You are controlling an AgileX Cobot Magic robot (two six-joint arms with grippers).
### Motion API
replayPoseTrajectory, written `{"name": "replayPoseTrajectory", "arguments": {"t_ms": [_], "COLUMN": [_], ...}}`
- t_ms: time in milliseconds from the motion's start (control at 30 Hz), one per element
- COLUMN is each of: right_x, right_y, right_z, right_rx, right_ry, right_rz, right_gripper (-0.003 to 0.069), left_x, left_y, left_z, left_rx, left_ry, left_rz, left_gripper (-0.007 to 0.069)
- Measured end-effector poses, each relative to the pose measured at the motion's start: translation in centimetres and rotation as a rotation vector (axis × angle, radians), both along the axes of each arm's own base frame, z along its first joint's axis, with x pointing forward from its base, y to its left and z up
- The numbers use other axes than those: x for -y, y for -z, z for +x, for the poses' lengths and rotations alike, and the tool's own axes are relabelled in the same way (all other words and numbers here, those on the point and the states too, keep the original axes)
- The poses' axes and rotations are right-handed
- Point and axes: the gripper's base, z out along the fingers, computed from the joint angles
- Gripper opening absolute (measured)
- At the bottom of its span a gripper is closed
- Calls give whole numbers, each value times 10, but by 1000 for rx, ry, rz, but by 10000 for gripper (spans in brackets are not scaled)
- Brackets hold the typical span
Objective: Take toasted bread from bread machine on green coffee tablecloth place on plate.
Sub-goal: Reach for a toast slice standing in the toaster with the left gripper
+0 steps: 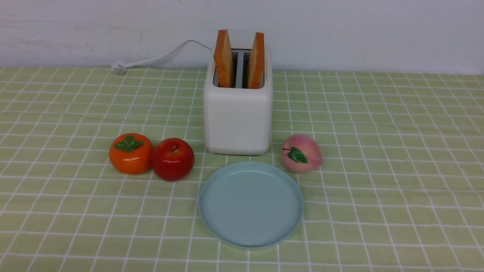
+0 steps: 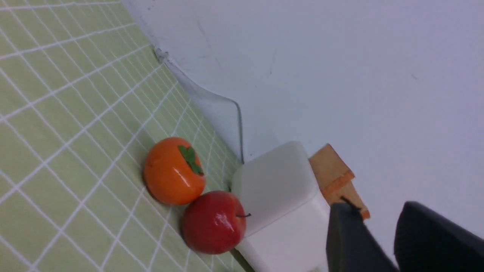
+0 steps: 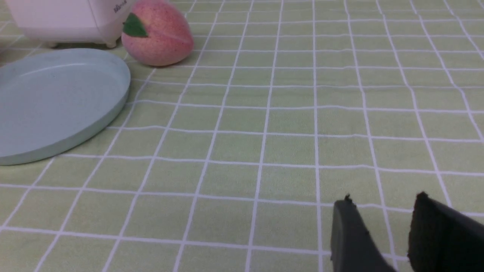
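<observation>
- Covering the whole table, the green coffee tablecloth (image 1: pixel 378 151) lay flat under everything. Neither arm showed in the front view.
- The bread machine (image 1: pixel 237 121) stood at the middle back, near the wall, with its power cord (image 1: pixel 159 57) trailing off to the robot's left.
- The plate (image 1: pixel 249 207) sat bare just in front of the bread machine, so no part of the task looked done yet.
- The toasted bread stood upright in the two slots. Both the left slice (image 1: pixel 224 58) and the right slice (image 1: pixel 256 60) stuck well above the top.
- A persimmon (image 1: pixel 131 153) touched an apple (image 1: pixel 173 158) left of the machine, and a peach (image 1: pixel 301 153) lay just beside the plate on the right.
- The left gripper (image 2: pixel 376 207) had its jaws parted with nothing between them and faced the machine's side. The right gripper (image 3: pixel 383 200) was likewise parted and empty, low over bare cloth and apart from the plate.
- The step in hand seemed to be the first reach. A gripper would do best to come down from above, straddle one slice across its flat faces and pinch the exposed upper part. It should then lift straight up, so the crust cleared the slot without tipping the machine or brushing the fruit.
</observation>
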Motion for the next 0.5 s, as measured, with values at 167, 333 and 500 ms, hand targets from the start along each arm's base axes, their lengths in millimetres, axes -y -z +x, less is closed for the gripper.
{"name": "replayPoseTrajectory", "arguments": {"t_ms": [167,333,500], "right_x": [-4,-4,-2], "right_y": [-6,-17,-27], "right_z": [2,3,3], "right_rx": [48,137,191], "right_ry": [31,59,66], "right_rz": [296,535,603], "right_gripper": [240,240,221], "left_x": [10,13,9], "left_y": [-43,-66,-74], "left_z": [-14,-13,10], "left_rx": [32,0,-23], "left_ry": [80,114,66], "left_rz": [238,434,517], "left_gripper": [-13,-13,-13]}}
